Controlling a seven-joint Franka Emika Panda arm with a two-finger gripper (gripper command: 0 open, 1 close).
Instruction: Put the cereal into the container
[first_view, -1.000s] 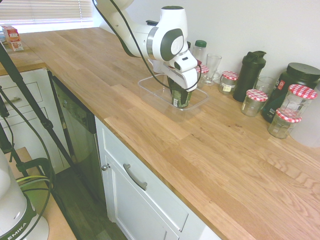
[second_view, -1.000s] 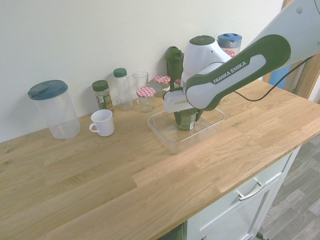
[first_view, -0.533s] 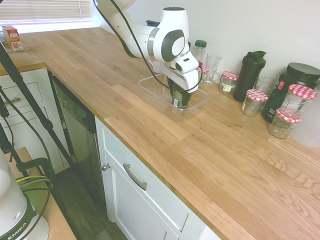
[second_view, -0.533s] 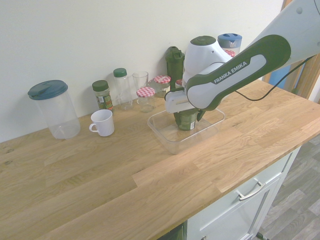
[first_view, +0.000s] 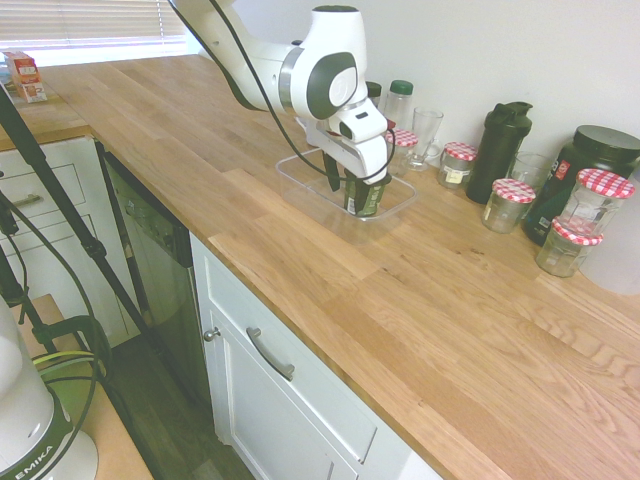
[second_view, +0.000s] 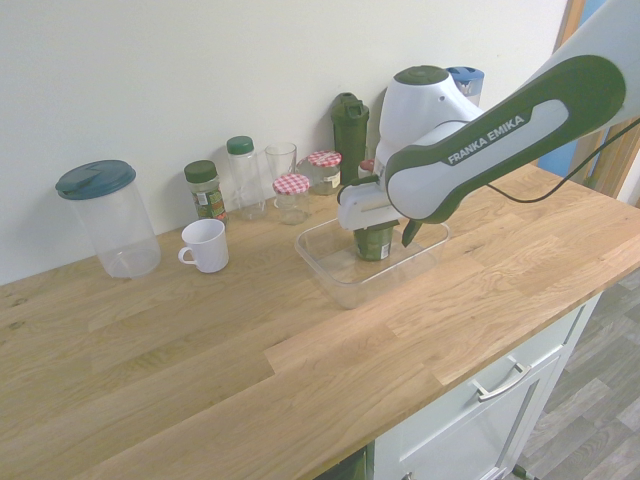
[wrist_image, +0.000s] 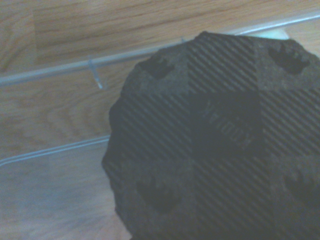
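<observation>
Gripper (first_view: 352, 182) over the container (first_view: 400, 209), fingers apart. One dark finger (second_view: 411, 232) stands beside the cereal jar (second_view: 374, 243), with a gap between them in the second exterior view. Cereal jar upright inside the container, on its floor; dark green outside, small white label on the side. Wrist view: dark lid (wrist_image: 220, 135) fills much of the frame, check pattern with diagonal stripes, faint lettering at its middle; focus soft. Container: clear, shallow, rectangular, resting on the wooden surface (first_view: 330, 300).

Near the wall, second exterior view: tall clear pitcher (second_view: 118, 225) with blue lid; white mug (second_view: 205, 246) just beside it, handle toward the pitcher; jar with dark green lid (second_view: 205, 190) behind the mug; clear bottle with green cap (second_view: 245, 178); drinking glass (second_view: 281, 160); jars with red-and-white checkered lids.

First exterior view: black shaker bottle (first_view: 498, 152) upright between checkered-lid jars; large black tub (first_view: 585, 175) near two more such jars, one stacked on the other.
</observation>
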